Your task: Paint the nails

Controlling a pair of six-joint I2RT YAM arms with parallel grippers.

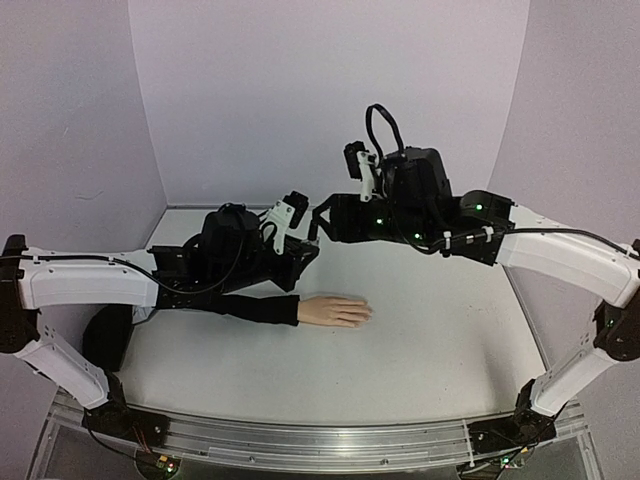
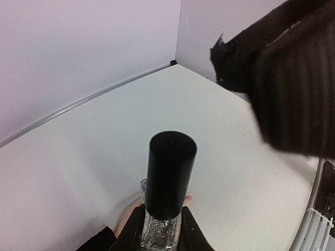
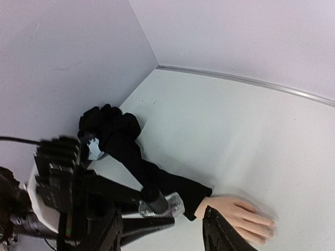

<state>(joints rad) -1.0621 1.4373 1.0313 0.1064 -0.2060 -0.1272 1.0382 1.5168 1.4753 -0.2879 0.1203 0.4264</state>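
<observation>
My left gripper [image 2: 162,222] is shut on a small glittery glass polish bottle [image 2: 161,232] with a tall black cap [image 2: 170,175], held upright above the table. In the top view the left gripper [image 1: 303,252] hovers just behind the pale mannequin hand [image 1: 335,311], which lies flat with its fingers pointing right. The nails [image 3: 268,231] are tiny and bare-looking. My right gripper [image 1: 318,224] is open, close in front of the bottle [image 3: 162,202], with its jaws [image 3: 167,240] spread either side below it and not touching the cap.
The long black sleeve [image 1: 240,305] runs left from the hand to a bunched dark heap [image 1: 105,335] at the table's left edge. Pale walls close in the back and both sides. A white mesh edge [image 2: 314,230] lies at the right.
</observation>
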